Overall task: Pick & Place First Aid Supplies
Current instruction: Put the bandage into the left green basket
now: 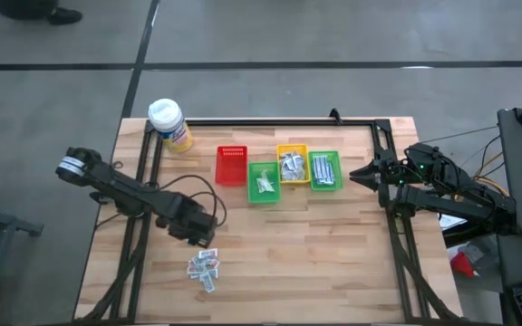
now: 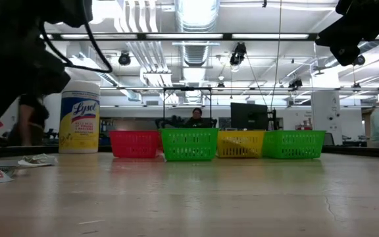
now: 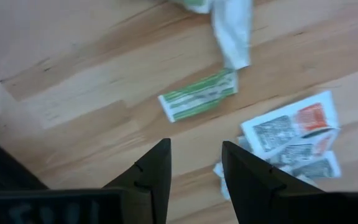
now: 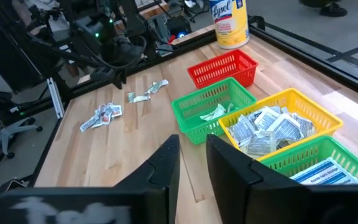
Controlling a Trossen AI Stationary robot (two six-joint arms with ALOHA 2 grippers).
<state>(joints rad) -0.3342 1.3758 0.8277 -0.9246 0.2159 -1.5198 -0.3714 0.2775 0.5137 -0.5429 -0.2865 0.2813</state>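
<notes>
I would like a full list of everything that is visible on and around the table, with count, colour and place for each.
Loose packets: a small cluster, count unclear, white with green or red print, near edge of table, left of centre.
Red bin: one, looks empty, leftmost in the row.
Green bin: one, few pale sachets inside, beside the red one.
Yellow bin: one, silvery-white wrappers inside.
Second green bin: one, white-and-blue strips inside, rightmost.
Wipes canister: one, yellow with white cap, far left corner.
Table: one, light wood.
People: three, in the room behind.
Left gripper: dark fingers open, above the loose packets.
Right gripper: fingers open, right of the bins.
</notes>
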